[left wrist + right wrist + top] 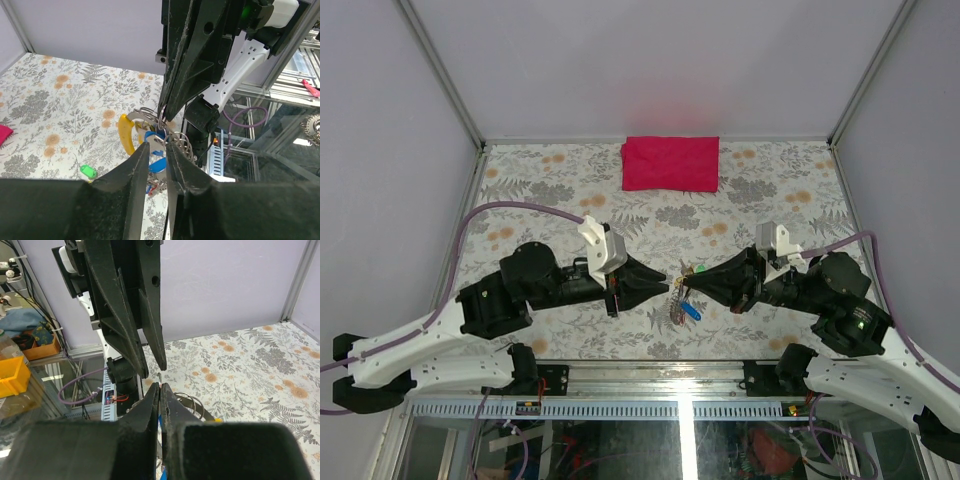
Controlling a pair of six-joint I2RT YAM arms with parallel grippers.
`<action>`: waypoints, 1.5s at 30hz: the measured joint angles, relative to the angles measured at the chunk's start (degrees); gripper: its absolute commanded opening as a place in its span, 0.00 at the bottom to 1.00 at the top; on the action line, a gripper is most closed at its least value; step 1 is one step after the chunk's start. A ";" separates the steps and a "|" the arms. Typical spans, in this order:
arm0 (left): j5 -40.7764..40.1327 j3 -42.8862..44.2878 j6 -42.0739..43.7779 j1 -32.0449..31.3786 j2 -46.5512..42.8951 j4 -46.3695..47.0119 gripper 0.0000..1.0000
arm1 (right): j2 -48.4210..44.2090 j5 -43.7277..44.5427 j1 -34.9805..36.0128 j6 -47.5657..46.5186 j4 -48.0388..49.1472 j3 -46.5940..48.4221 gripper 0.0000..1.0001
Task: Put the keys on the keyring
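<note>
- The left gripper (661, 284) points right at mid-table. Its jaws stand narrowly apart at the bunch, and whether they pinch a key cannot be told.
- The keys (679, 307) sit bunched between the two grippers, a yellow tag (125, 134) and a blue tag (158, 164) among them. A green tag (88, 171) hangs with them.
- The right gripper (681, 289) points left, clenched on the keyring (148, 113), its tip just beside the left one.
</note>
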 measured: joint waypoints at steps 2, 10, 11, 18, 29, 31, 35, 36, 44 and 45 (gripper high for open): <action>-0.33 -1.11 -0.39 0.00 -0.63 1.11 0.26 | -0.02 0.72 0.02 0.22 0.02 -0.04 0.00; -0.37 -6.71 -3.43 0.00 -2.08 6.67 0.34 | -1.29 4.92 0.00 1.20 0.42 -1.57 0.00; -0.39 -7.39 -3.82 0.00 -2.16 7.43 0.35 | -1.36 5.33 0.00 1.29 0.42 -1.75 0.00; -0.42 -12.04 -7.32 0.00 -2.82 14.10 0.40 | -2.21 9.46 0.00 2.38 1.11 -3.34 0.00; -2.97 -17.25 -11.98 0.00 -2.80 21.90 0.55 | -2.54 13.31 0.00 4.04 3.93 -4.17 0.00; -3.76 -17.62 -12.31 0.00 -2.80 22.67 0.57 | -2.51 13.31 0.00 4.17 4.31 -4.20 0.00; -4.57 -18.10 -12.59 0.00 -2.80 23.50 0.57 | -2.51 13.31 0.00 4.52 5.03 -4.20 0.00; -4.61 -18.12 -12.59 0.00 -2.80 23.65 0.57 | -2.51 13.31 0.00 4.57 5.14 -4.22 0.00; -4.57 -18.16 -12.57 0.00 -2.95 24.46 0.55 | -2.62 13.31 0.00 5.05 6.21 -5.16 0.00; -4.57 -18.16 -12.52 0.00 -2.89 24.46 0.54 | -2.62 13.31 0.00 5.05 6.27 -5.22 0.00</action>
